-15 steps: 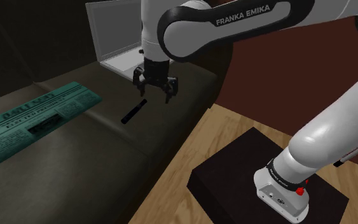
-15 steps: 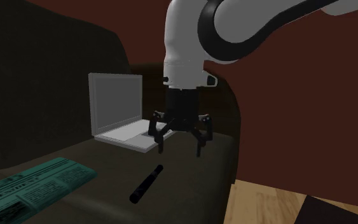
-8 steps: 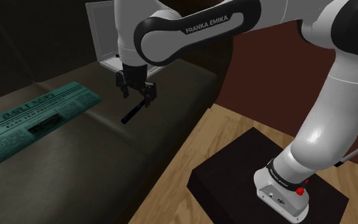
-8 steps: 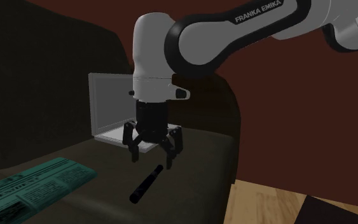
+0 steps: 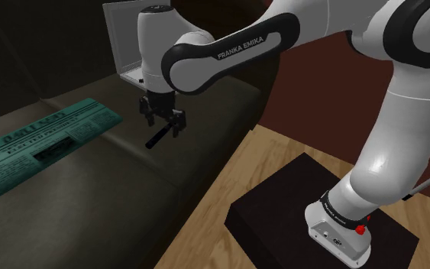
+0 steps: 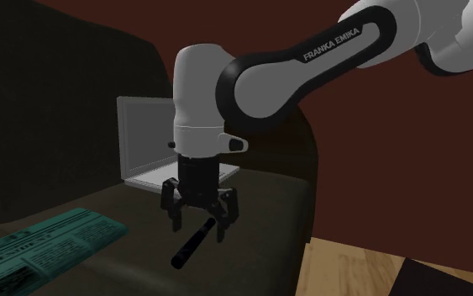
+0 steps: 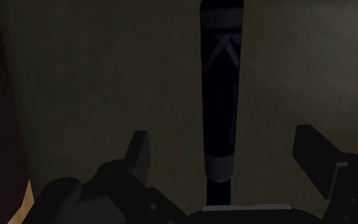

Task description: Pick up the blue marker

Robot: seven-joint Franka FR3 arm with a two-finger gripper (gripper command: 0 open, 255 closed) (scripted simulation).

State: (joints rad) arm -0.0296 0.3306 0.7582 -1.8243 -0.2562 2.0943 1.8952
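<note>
Dark brown sofa seat [image 5: 129,179] underfoot, dim red wall [image 6: 394,151] behind, and the white arm is reaching out over the cushion from its black box stand [image 5: 282,200] on the wooden floor [image 5: 228,179]. Down low over the cushion hangs the all-black two-finger gripper [image 5: 165,127], pointing straight down, fingers spread wide apart and clasping nothing. Right beneath it lies the slim marker [image 5: 156,139], so deep a navy it reads nearly black, flat on the seat. From the second exterior view the gripper [image 6: 198,231] sits over the marker's [image 6: 191,247] far end, the end toward the open grey laptop [image 6: 146,139], while the rest of the barrel runs out toward the camera. Look along the hand and the gripper [image 7: 224,145] straddles the marker [image 7: 220,95]: the barrel, pale band near one end, passes about midway between the two fingers, touching neither. Off to the shoulder view's left, well apart, a teal printed newspaper [image 5: 37,141] lies flat on the seat.
</note>
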